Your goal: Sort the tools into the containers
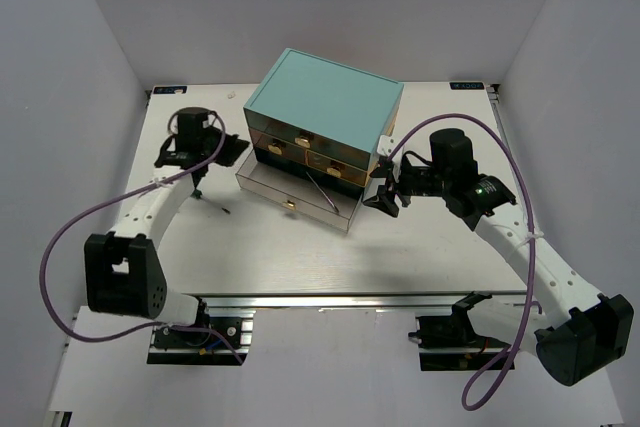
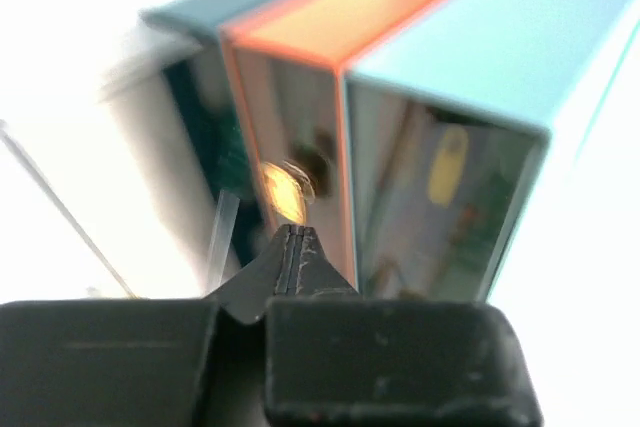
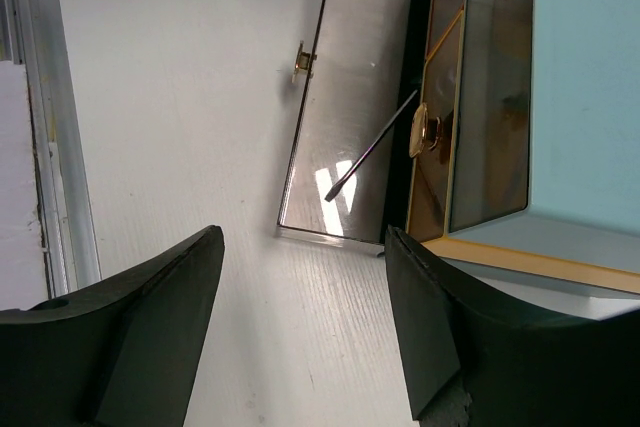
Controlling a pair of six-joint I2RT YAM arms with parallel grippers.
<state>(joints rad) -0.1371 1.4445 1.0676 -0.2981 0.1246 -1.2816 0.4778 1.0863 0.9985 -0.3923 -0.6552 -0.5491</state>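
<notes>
The teal chest of drawers stands at the table's middle back. Its bottom container, a clear drawer with a gold pull, is pulled out. A screwdriver's thin metal shaft lies slanted in that drawer; its handle is hidden under the chest. My left gripper is shut with nothing between its fingers, right by the chest's left front corner, and a blurred gold pull sits just beyond the tips. My right gripper hangs open over bare table near the drawer's right corner.
Upper drawers with gold pulls are pushed in. A small dark item lies on the table left of the open drawer. The table's metal rail runs along the near edge. White walls enclose the table on three sides.
</notes>
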